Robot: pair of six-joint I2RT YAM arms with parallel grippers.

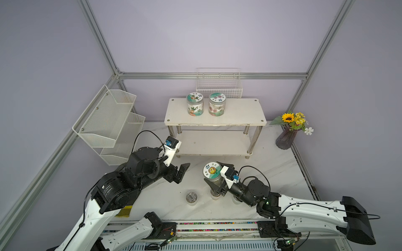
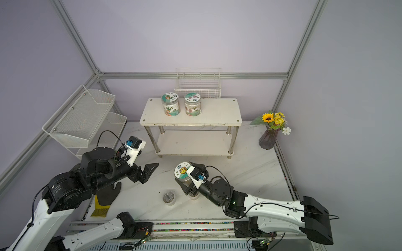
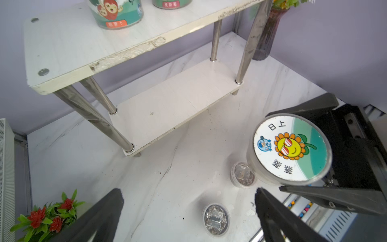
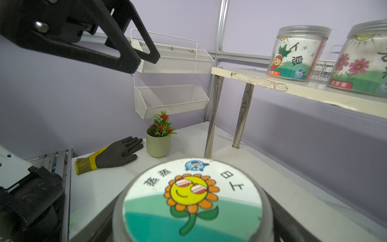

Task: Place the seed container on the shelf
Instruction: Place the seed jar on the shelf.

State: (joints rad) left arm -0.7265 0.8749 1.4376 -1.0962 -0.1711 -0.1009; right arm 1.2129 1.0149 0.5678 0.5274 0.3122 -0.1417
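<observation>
One seed container (image 3: 291,148) clamped in right pincer (image 1: 211,171), off table (image 1: 274,171), before shelf (image 1: 239,113); left pincer (image 1: 184,173) wide open, empty.

This is a robotics lab test cell, staged as a home corner. Aluminium frame bars (image 1: 163,76) hold plain lilac wall panels around a marble-look tabletop (image 1: 272,169). Robot arms (image 1: 304,213) share it with household props: a shelf (image 1: 239,110), a mesh rack (image 1: 104,121) and a flower vase (image 1: 286,140).

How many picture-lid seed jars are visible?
3. The carrot-label jar and the flower-label jar stand side by side on the shelf top; the sunflower-lid jar sits in the right end effector. None seems hidden.
</observation>
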